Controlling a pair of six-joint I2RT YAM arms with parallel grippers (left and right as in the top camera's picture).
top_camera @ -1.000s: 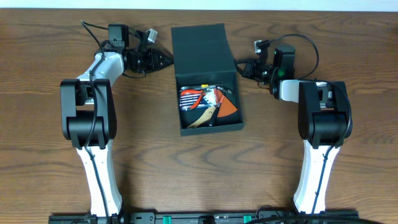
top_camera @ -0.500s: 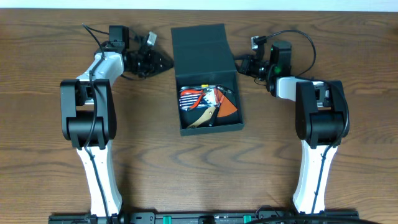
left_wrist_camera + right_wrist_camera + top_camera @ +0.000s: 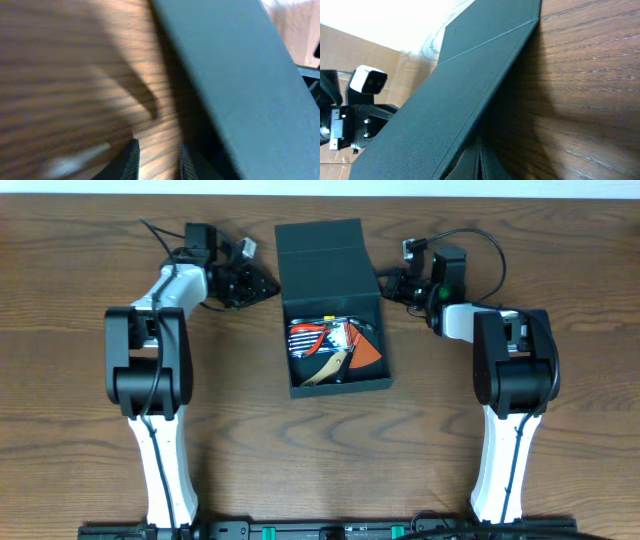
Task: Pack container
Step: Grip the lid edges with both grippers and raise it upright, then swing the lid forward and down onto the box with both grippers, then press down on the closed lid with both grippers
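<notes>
Arms are flanking the container (image 3: pixel 340 388), a dark square box sitting at the middle of the wood table (image 3: pixel 80 430). Its lid (image 3: pixel 325 260) is standing open toward the far edge. The box is already holding red-handled pliers (image 3: pixel 312 332) and a few other hand tools.

Since a second ago, both arms have been closing in on the lid. The right arm swung toward the box first and has been holding there. The left arm has been shifting rightward over the last half second.

The left gripper (image 3: pixel 262 284) is hovering just beside the lid's left edge. Its fingers (image 3: pixel 129 161) are standing slightly apart, with bare wood showing between them and nothing held.

The right gripper (image 3: pixel 390 286) is sitting at the lid's right edge. Its fingers (image 3: pixel 470 162) are pressed fully together and gripping nothing, with their tips right against the lid's underside edge. Whether they are truly touching it is hard to tell.

Judging from this, the filling looks finished and the arms are lining up to lift and fold the lid shut. Neither gripper is lifting it yet.
</notes>
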